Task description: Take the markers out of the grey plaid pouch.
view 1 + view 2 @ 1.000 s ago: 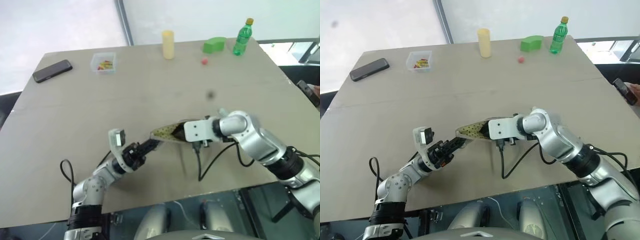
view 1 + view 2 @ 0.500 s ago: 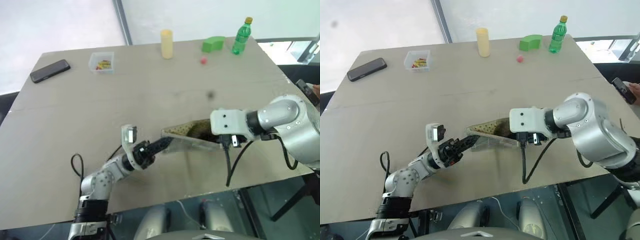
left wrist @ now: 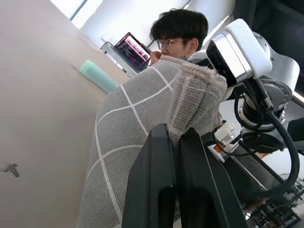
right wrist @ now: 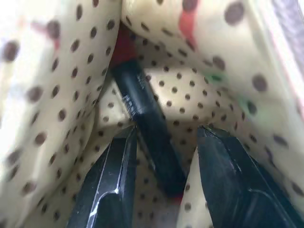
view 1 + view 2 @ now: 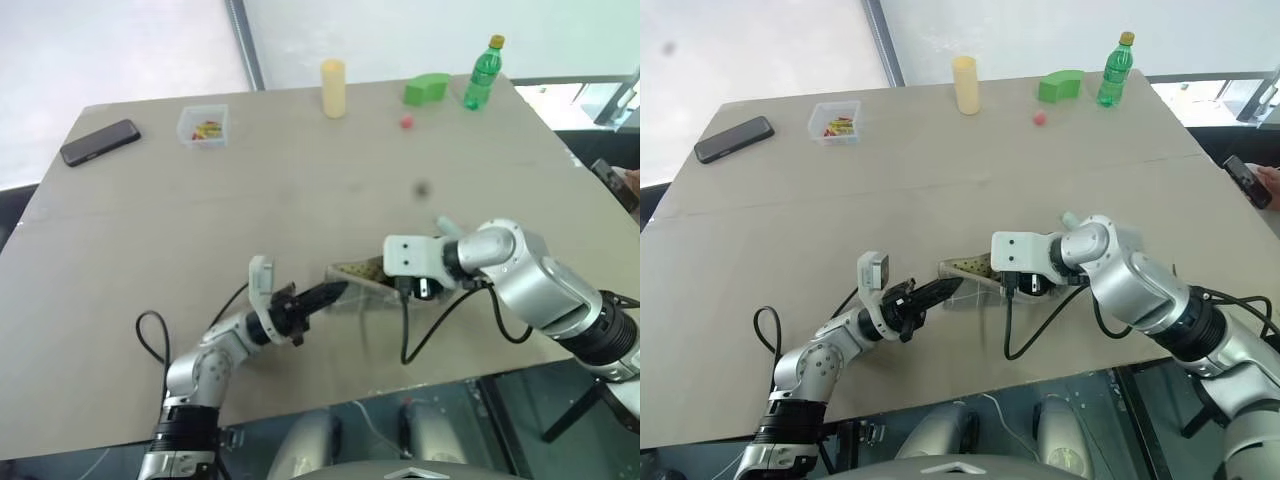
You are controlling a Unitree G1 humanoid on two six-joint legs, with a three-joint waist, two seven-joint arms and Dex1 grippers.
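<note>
Tool-wise, the right tool [image 4: 161,190] is down inside the pouch [image 3: 142,128], fingers spread either side of the black marker [image 4: 147,128] with the red ends, not gripping it yet. Left tool [image 3: 173,185] is clamped on the pouch's edge, I'd guess to hold it up off the tabletop [image 5: 300,190] and keep the mouth gaping. Teal cylinder lies on the tabletop beside the right arm. Phone [image 5: 100,142], small box [image 5: 204,126], yellow cup [image 5: 334,88], green bottle [image 5: 482,74] sit far back, nothing blocking except the floppy spotted lining [image 4: 199,95]
</note>
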